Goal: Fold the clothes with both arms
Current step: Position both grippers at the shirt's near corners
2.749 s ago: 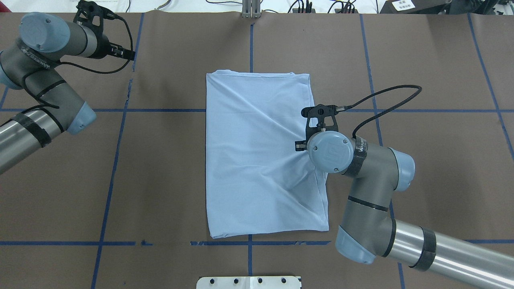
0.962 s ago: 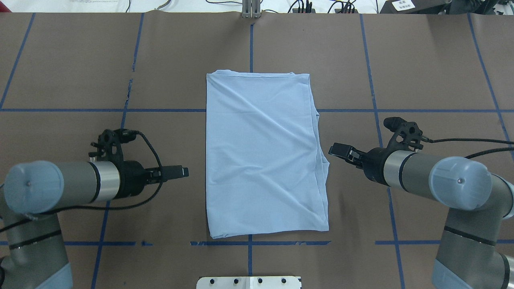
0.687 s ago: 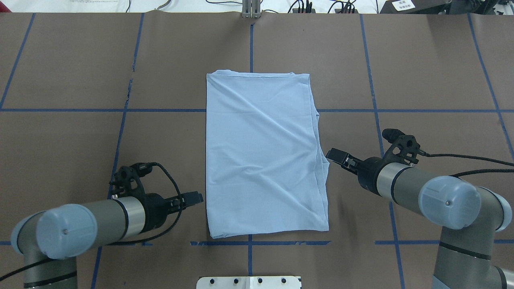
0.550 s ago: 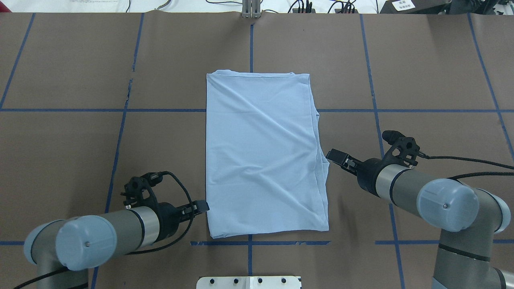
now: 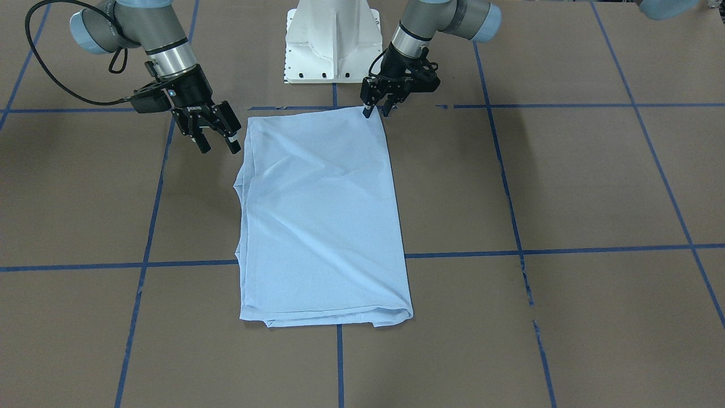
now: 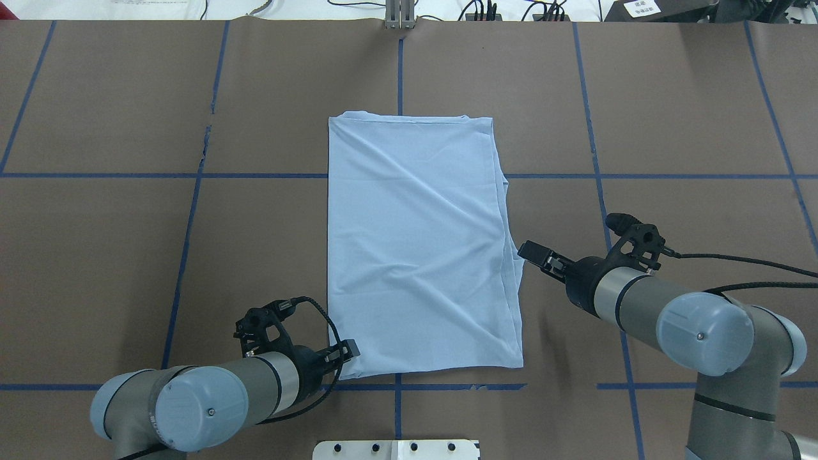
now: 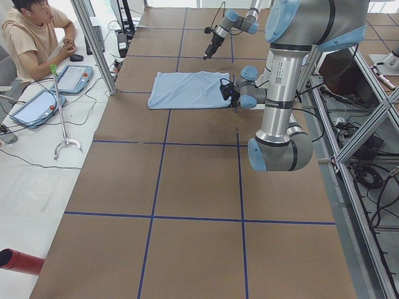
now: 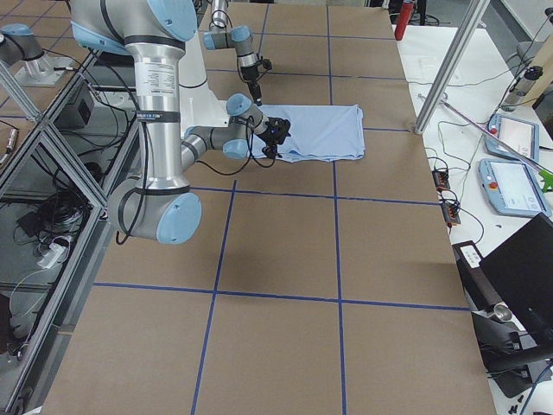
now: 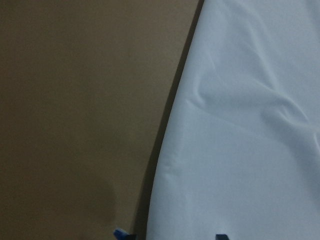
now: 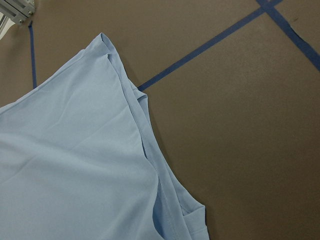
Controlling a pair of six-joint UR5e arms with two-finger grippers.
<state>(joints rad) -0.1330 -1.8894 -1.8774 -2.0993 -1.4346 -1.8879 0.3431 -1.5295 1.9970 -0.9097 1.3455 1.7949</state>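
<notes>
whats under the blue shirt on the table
Brown table paper shows all around the shirt, and blue tape lines run in under its edges. What lies beneath the fabric is covered, as are its folded-in layers.

Even bright light, dim wrist views

Table (image 6: 96,96): brown paper cover, gridded with blue tape lines (image 6: 185,255). Light is even and diffuse, with soft shadows. Exterior left view, upper left: aluminium frame post (image 7: 95,50) and a seated person (image 7: 37,34). Beside them, two pendants (image 7: 78,78) and loose cables lie on a white surface (image 7: 31,180). Lower left: red cylinder (image 7: 19,260).
</notes>
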